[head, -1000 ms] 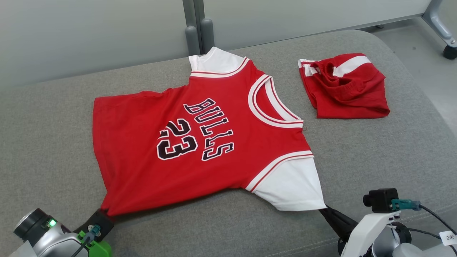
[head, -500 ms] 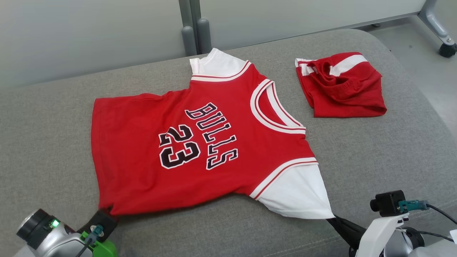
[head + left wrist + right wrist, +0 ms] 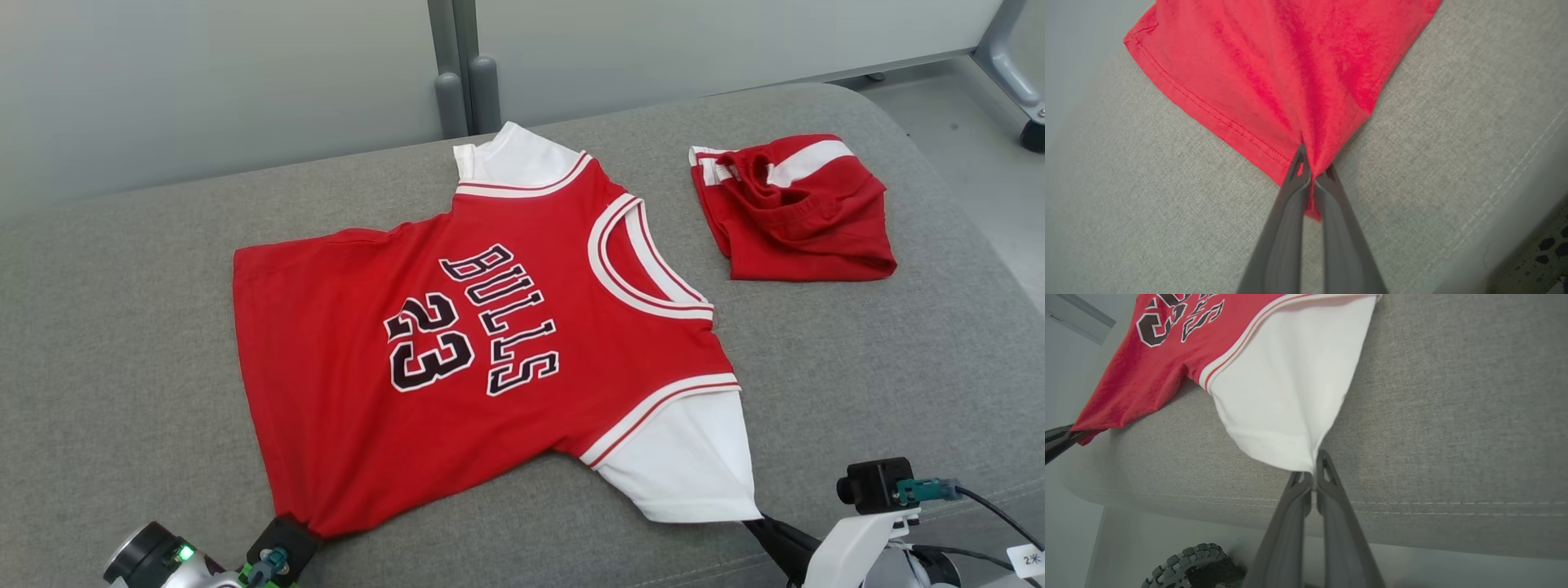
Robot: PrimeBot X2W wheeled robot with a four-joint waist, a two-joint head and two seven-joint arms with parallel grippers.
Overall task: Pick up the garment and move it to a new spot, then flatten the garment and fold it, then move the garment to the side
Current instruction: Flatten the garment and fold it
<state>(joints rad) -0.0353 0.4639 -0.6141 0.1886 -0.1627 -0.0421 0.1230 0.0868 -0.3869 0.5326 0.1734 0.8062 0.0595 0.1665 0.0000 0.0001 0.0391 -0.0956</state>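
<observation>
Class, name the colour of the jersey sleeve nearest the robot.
The sleeve is white; best in the right wrist view.

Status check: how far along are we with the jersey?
Done: the jersey lies spread nearly flat on the grey cushion. In hand: left gripper is shut on its red hem corner, right gripper shut on the white sleeve tip. Left: no fold shows yet, and the move to the side remains.

There is one red basketball jersey with white sleeves (image 3: 457, 359), one folded red white-striped garment (image 3: 796, 212) and one grey fabric cushion (image 3: 857, 367). The dark long-fingered grippers number two: left gripper (image 3: 1312, 169), right gripper (image 3: 1314, 471).
</observation>
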